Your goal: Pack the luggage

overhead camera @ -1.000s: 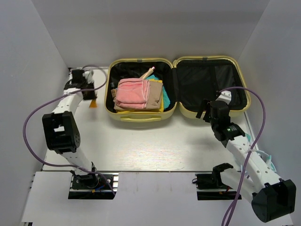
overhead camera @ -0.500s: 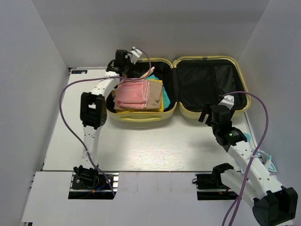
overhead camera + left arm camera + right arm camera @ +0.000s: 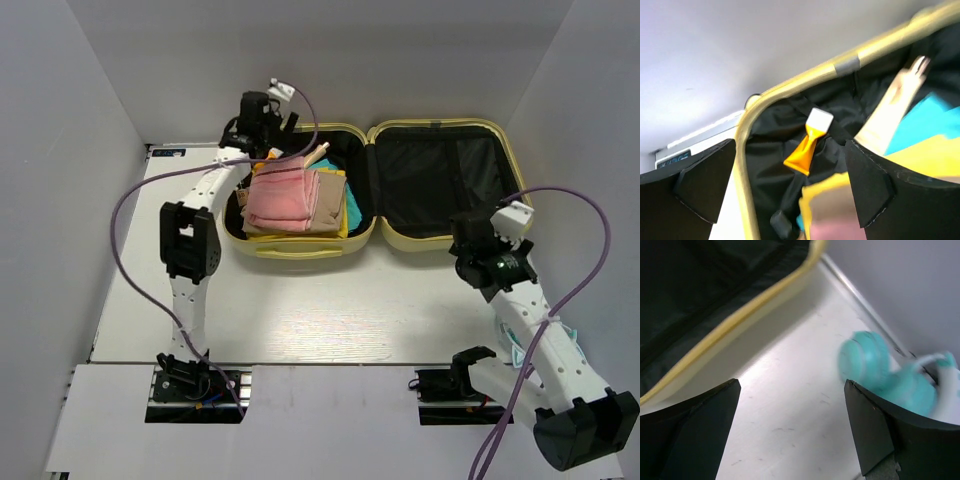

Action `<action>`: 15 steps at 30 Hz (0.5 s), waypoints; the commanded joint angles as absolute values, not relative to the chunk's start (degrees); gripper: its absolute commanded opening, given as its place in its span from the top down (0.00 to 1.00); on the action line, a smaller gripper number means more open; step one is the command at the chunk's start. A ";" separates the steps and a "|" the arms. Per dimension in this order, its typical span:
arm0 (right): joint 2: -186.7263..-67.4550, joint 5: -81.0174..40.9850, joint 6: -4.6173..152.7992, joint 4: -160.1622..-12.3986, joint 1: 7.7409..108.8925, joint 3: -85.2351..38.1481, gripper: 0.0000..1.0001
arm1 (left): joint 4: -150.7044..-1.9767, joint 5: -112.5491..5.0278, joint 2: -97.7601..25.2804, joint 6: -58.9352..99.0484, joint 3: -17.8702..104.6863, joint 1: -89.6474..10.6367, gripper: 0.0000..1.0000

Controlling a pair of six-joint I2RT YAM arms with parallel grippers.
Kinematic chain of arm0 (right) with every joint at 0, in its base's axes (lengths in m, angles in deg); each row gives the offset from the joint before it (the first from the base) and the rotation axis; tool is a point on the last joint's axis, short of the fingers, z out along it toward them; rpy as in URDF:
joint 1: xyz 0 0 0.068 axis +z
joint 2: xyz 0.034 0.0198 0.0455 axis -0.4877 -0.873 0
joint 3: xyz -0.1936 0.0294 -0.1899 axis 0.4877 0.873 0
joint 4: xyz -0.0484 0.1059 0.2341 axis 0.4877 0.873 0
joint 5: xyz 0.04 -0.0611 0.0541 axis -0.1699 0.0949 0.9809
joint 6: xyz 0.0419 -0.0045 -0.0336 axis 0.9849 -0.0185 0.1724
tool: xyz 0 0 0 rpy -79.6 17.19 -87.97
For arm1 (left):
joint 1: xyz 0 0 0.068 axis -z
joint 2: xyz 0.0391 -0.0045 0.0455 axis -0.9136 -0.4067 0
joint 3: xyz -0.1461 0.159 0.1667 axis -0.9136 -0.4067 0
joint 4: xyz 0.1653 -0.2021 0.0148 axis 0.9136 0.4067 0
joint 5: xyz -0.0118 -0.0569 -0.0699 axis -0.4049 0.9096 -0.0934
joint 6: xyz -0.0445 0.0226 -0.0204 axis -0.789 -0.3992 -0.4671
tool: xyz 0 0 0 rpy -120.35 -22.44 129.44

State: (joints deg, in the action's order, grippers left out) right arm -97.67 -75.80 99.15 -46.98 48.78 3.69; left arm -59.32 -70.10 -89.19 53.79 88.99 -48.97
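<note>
Sitting on the white table top (image 3: pixel 300 320), past the two arm bases, the pale yellow hard-shell luggage (image 3: pixel 296 247) lies wide open like a book, near the back wall. Its two halves are side by side and both are lined with black cloth.

On the near right, the right gripper (image 3: pixel 792 384) hangs high over the table, just beside the right half's yellow rim. Its two black fingers are spread apart and it has let go, with only bare table between them. A blurry, round teal thing (image 3: pixel 875 367) with a white cord lies on the table close to the right wall.

The right half of the luggage shows only its black lining. The left half holds a pile of soft things. A folded pink cloth (image 3: pixel 277 198) lies on top, with a folded tan cloth (image 3: pixel 328 205) touching its right side. A yellow cloth (image 3: pixel 352 205) and a turquoise cloth (image 3: pixel 325 166) peek out from under them. A long cream tube (image 3: pixel 312 155) leans at the back of the pile.

Farthest away, the left arm reaches to the back left corner of the luggage. The left gripper (image 3: pixel 790 144) hangs over that corner with its fingers wide apart, released. Below it, a small orange tube with a white cap (image 3: pixel 802 152) is against the black lining, apart from both fingers
</note>
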 commanded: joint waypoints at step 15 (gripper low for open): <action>-105.34 -74.95 112.72 -24.02 38.95 5.77 0.10 | -33.11 -56.66 -45.13 13.01 50.80 -51.68 0.00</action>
